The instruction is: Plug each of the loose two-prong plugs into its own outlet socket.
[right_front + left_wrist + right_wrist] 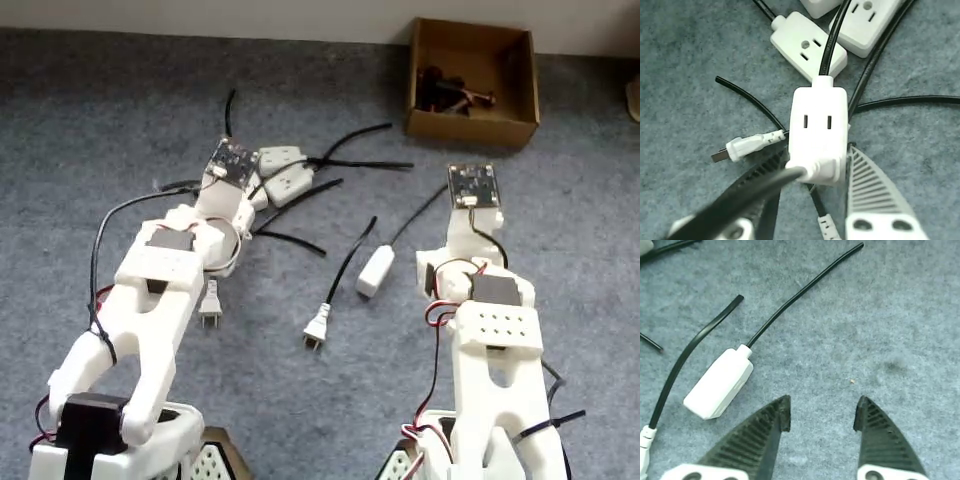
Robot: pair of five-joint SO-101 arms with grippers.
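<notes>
Held item: a white two-slot outlet socket (pixel 817 127) on a black cord, clamped between the jaws of the left pincer (pixel 816 154), slots facing up, close to three more white sockets (pixel 807 45). Three loose white two-prong plugs lie on the grey carpeted floor (pixel 100 110): two plugs (pixel 210 305) beside the left arm, another plug (pixel 316 330) between the arms. The right pincer (pixel 822 412) has its jaws spread wide and holds nothing; a white socket block (pixel 720 382) lies near it.

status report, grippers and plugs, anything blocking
Left gripper shut on outlet socket. Right gripper open over carpet, second socket beside it. Loose plugs lying unplugged nearby. Cords crossing near left gripper.
</notes>
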